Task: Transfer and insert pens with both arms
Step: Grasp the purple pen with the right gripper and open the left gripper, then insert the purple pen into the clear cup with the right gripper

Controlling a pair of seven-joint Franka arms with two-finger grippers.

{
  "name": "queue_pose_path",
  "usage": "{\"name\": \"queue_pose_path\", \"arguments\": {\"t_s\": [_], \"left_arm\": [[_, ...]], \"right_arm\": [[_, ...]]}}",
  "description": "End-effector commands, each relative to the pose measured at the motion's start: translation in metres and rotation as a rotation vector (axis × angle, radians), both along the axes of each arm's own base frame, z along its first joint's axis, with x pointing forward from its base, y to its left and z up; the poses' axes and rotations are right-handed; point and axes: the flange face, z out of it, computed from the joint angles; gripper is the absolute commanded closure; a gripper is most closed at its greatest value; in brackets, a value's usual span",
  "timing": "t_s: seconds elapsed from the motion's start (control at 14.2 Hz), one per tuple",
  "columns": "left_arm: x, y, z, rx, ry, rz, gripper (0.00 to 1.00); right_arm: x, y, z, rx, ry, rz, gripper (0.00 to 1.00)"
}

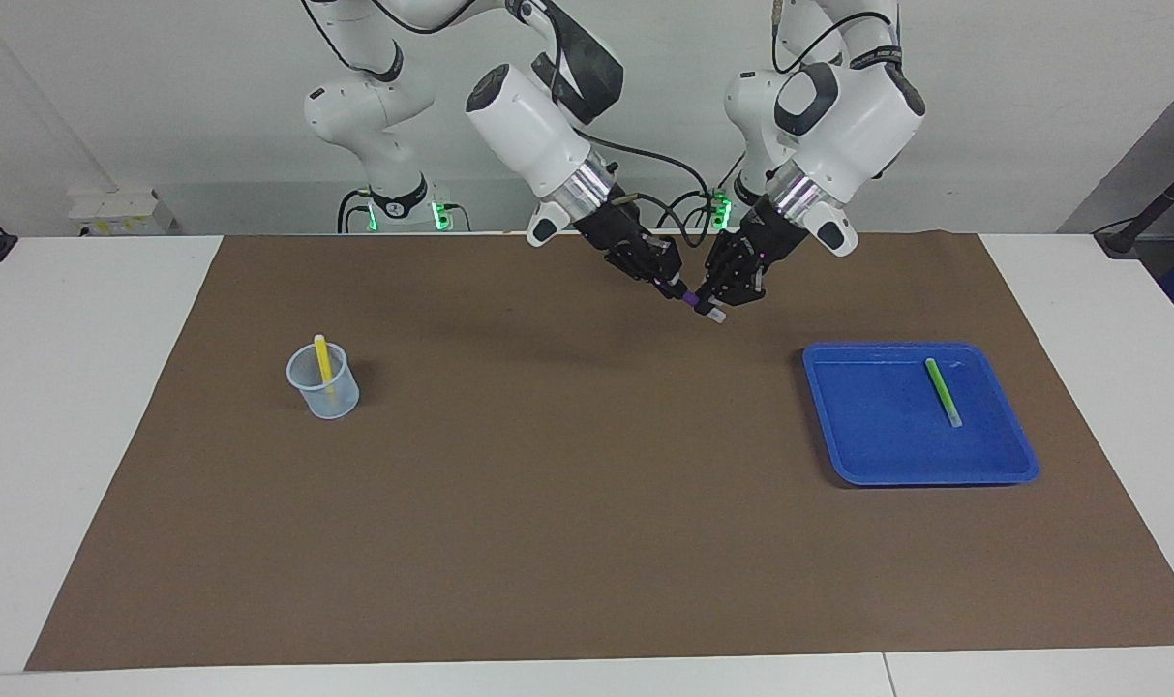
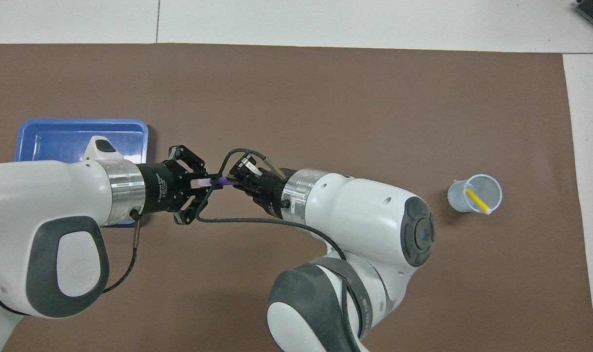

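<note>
Both arms meet in the air over the brown mat, near the top centre of the facing view and left of centre in the overhead view. Between them hangs the purple pen, its pale end pointing toward the left arm's side.

The right gripper comes in from the upper left of the facing view, and its fingers are clamped together on the purple end of the pen. The left gripper comes in from the upper right of that view. In the overhead view its fingers are on either side of the pen's pale end, clamped on it.

The blue tray lies on the mat at the right of the facing view, toward the left arm's end of the table. The green pen lies flat in the tray, in the part nearer the robots, with its pale end pointing away from them. In the overhead view the left arm covers much of the tray, so that pen is hidden there.

The clear cup stands upright on the mat at the left of the facing view, toward the right arm's end of the table. The yellow pen stands in it, leaning against the rim, with its pale end up.
</note>
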Motion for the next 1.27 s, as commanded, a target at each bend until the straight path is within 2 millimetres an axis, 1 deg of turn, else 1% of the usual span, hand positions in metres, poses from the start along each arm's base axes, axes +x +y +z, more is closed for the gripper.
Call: {"name": "queue_pose_path", "arguments": {"t_s": [0.0,0.07,0.21,0.28,0.35,0.49,0.63,0.7,0.85,0.92,1.06,1.13,1.2], "left_arm": [[-0.006,0.009,0.007,-0.017,-0.013,0.045,0.75],[-0.005,0.01,0.008,-0.02,-0.016,0.058,0.49],[-0.005,0.011,0.008,-0.019,-0.021,0.059,0.37],[-0.005,0.011,0.007,-0.016,-0.019,0.049,0.36],[-0.005,0.012,0.009,-0.017,-0.024,0.046,0.36],[-0.005,0.013,0.008,-0.009,-0.033,0.025,0.37],[-0.003,0.025,0.004,0.021,-0.091,-0.078,0.4],[-0.004,0.036,0.002,0.039,-0.111,-0.165,0.41],[-0.002,0.07,0.0,0.07,-0.177,-0.347,0.42],[-0.002,0.086,-0.002,0.092,-0.201,-0.426,0.44],[-0.004,0.111,-0.005,0.199,-0.233,-0.633,0.44],[-0.006,0.116,-0.007,0.255,-0.257,-0.75,0.44],[-0.006,0.13,-0.01,0.297,-0.27,-0.842,0.44]], "right_arm": [[0.007,-0.003,-0.004,0.005,0.008,-0.008,1.0],[0.006,-0.003,-0.003,0.003,0.009,-0.003,1.0],[0.005,-0.005,-0.007,-0.023,-0.018,0.041,1.0],[0.005,-0.008,-0.01,-0.044,-0.028,0.083,1.0],[0.008,-0.016,-0.012,-0.071,-0.031,0.142,1.0],[0.014,-0.036,-0.02,-0.177,-0.063,0.297,1.0],[0.014,-0.05,-0.024,-0.289,-0.081,0.436,1.0],[0.014,-0.057,-0.024,-0.334,-0.091,0.497,1.0],[0.014,-0.073,-0.026,-0.405,-0.099,0.613,1.0],[0.014,-0.085,-0.025,-0.456,-0.107,0.69,1.0],[0.015,-0.116,-0.022,-0.554,-0.106,0.842,1.0],[0.018,-0.138,-0.019,-0.617,-0.114,0.928,1.0],[0.02,-0.16,-0.016,-0.657,-0.114,0.999,1.0]]}}
